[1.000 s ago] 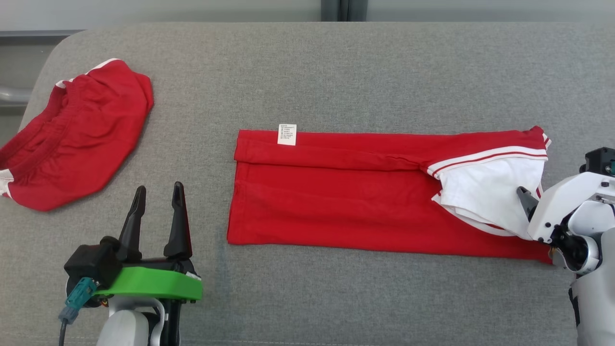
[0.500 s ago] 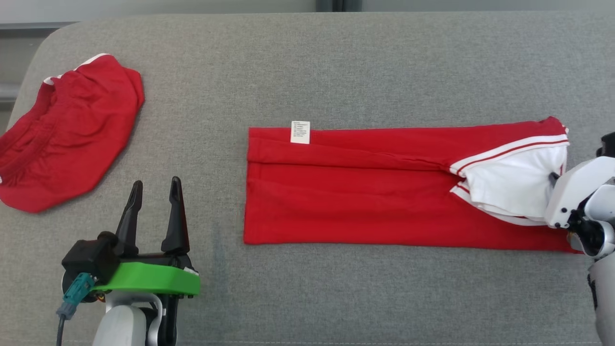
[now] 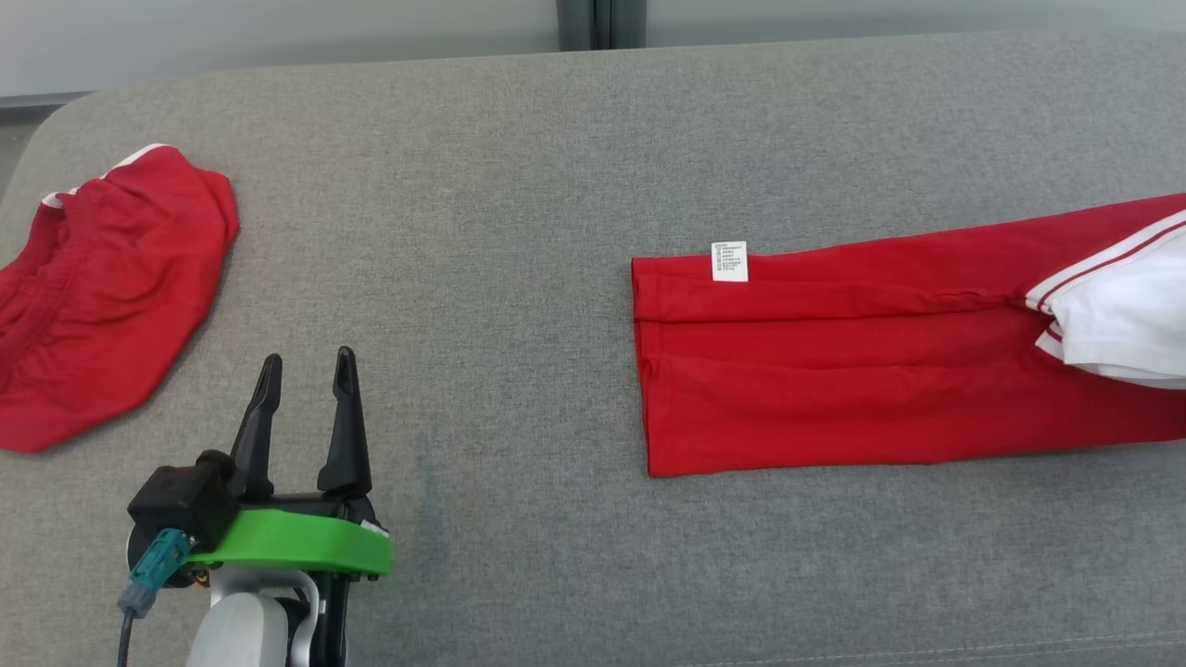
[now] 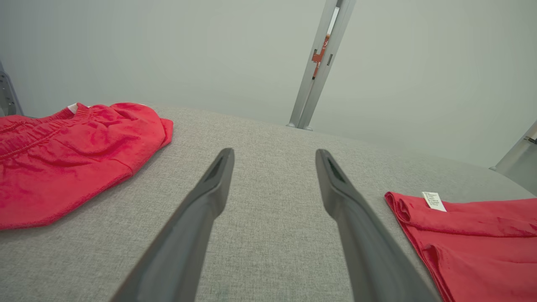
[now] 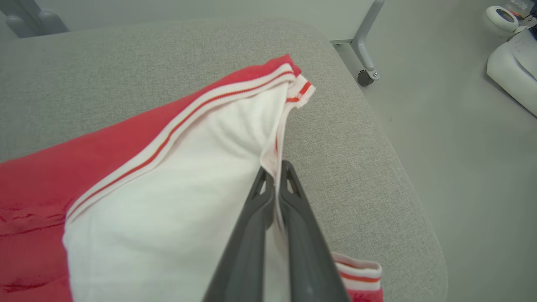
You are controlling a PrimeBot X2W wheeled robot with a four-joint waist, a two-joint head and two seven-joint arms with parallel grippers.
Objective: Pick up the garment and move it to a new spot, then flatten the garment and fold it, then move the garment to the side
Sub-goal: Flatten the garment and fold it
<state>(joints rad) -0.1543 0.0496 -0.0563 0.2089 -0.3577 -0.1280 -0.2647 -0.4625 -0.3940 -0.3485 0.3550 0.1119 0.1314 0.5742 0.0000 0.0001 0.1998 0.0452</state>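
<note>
**Right jaws clamped on the white hem, left jaws spread wide**

And there it was: we saw the right gripper [image 5: 275, 170] with its jaws pressed together, pinching the white edge of the garment [image 5: 176, 180], a thin fold of cloth running up through the slit between the two dark fingers [image 5: 251, 235]. The grip sat on the white panel [image 5: 138, 235], on the side nearest the cushion's rim. Creases in that panel ran toward the pinch. Just past the tips we caught the striped cuff [image 5: 300, 90], white with a red line. Beyond it lay the rounded corner of the grey cushion [image 5: 356, 138], and off that corner the pale floor [image 5: 440, 147] and a caster [image 5: 366, 77].

Over on the other side, the left gripper [image 3: 308, 359] had its jaws well spread, grey cushion showing between the fingers. The tips touched no garment.

Widening out in the head view, the garment stretched as a long folded red band across the right of the cushion and ran off the right edge of the view. Its left end was squared off, with a small white label [image 3: 729, 260] at the far corner. The left gripper stood well apart from that end. Further left lay a crumpled pair of red shorts [image 3: 102, 296], well apart from the garment.
</note>
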